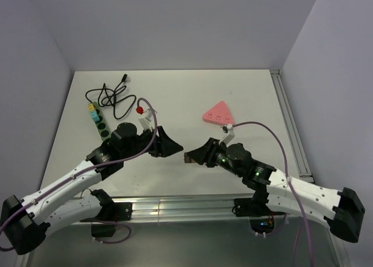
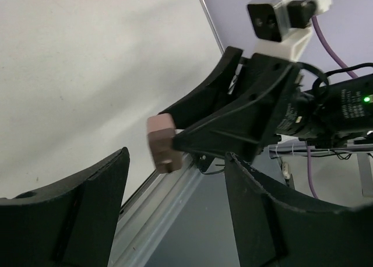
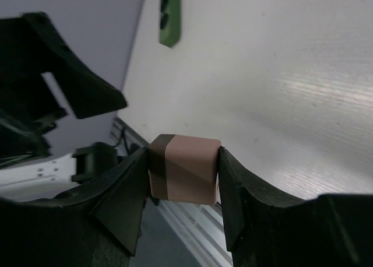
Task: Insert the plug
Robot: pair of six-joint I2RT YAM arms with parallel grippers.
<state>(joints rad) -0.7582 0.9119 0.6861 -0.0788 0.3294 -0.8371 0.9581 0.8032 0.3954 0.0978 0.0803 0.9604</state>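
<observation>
- Plug (image 3: pixel 185 169), a brownish-pink block, is sitting clamped between the fingers of my right gripper (image 1: pixel 192 157), off the table (image 1: pixel 192 92) by its near edge.
- My left gripper (image 1: pixel 170 144) is facing it close by, jaws standing apart, gripping nothing.
- Green power strip (image 1: pixel 98 120) is lying at far left.

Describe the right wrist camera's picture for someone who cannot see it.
The right gripper pinches a small brown block between its two black fingers, with a white table behind it. The other arm's dark finger looms at upper left, and the end of a green power strip shows at the top.
</observation>
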